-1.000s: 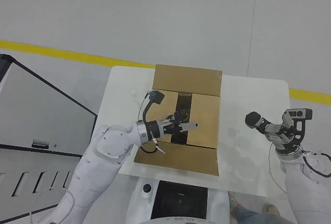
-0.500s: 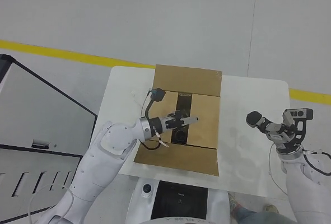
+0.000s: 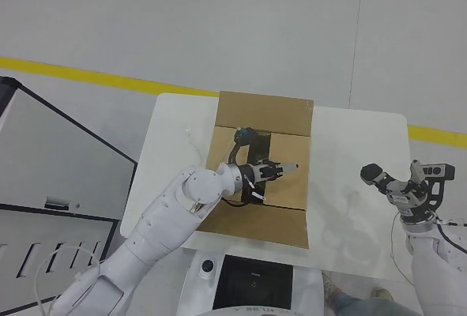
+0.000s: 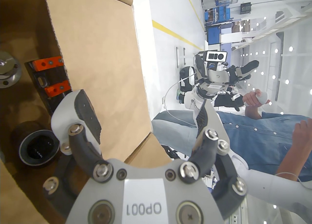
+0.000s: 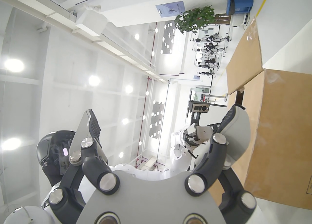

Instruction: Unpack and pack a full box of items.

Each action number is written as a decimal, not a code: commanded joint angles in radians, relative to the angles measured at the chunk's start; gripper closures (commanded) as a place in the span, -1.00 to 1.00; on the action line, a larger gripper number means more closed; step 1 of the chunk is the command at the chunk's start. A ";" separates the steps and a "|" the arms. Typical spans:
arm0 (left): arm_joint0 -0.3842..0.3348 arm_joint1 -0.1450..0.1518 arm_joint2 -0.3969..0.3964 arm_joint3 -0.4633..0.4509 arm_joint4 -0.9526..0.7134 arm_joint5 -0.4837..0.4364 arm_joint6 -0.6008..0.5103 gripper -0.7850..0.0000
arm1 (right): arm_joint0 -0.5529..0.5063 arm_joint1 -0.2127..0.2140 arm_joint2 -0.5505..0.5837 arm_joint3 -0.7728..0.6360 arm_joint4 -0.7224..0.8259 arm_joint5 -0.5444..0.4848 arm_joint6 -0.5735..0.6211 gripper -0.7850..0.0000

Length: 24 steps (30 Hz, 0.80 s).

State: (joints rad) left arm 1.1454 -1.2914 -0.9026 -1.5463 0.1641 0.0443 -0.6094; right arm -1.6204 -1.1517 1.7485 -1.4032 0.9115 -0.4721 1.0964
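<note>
The cardboard box (image 3: pixel 288 170) sits in the middle of the white table (image 3: pixel 352 158), its long flaps folded outward and its two side flaps lying nearly flat with a dark gap between them. The left claw (image 3: pixel 287 169) hangs over the box, above one side flap (image 4: pixel 97 52) just beside that gap. Its fingers are spread wide and hold nothing (whether it touches the cardboard cannot be told).

The left wrist view looks down through the gap at items still inside the box:
- a black rail (image 4: pixel 48 73) carrying two orange blocks
- a black tube (image 4: pixel 39 147), seen end-on
- a metal disc (image 4: pixel 6 69) at the edge of sight

The right claw (image 3: pixel 393 175) is well apart from the box, raised over the table's right part. Its own wrist view shows the right claw's fingers (image 5: pixel 92 125) wide apart and empty too, with the box's outer wall (image 5: pixel 263 125) off to one side
</note>
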 commanded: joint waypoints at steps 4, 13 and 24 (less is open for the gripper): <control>-0.013 0.004 -0.033 -0.003 -0.009 -0.010 -0.008 -1.00 | -0.012 -0.002 0.003 -0.006 0.004 -0.001 -0.007 -1.00; 0.032 0.013 -0.039 -0.050 0.055 0.041 -0.011 -1.00 | -0.003 -0.002 0.002 0.002 -0.004 0.011 0.002 -1.00; -0.009 -0.009 -0.002 0.072 0.008 0.017 0.033 -1.00 | -0.002 -0.003 0.003 0.009 -0.014 0.013 0.008 -1.00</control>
State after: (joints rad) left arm 1.1464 -1.2992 -0.9014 -1.4986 0.1773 0.0759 -0.5742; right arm -1.6218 -1.1542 1.7518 -1.3935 0.8977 -0.4593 1.1044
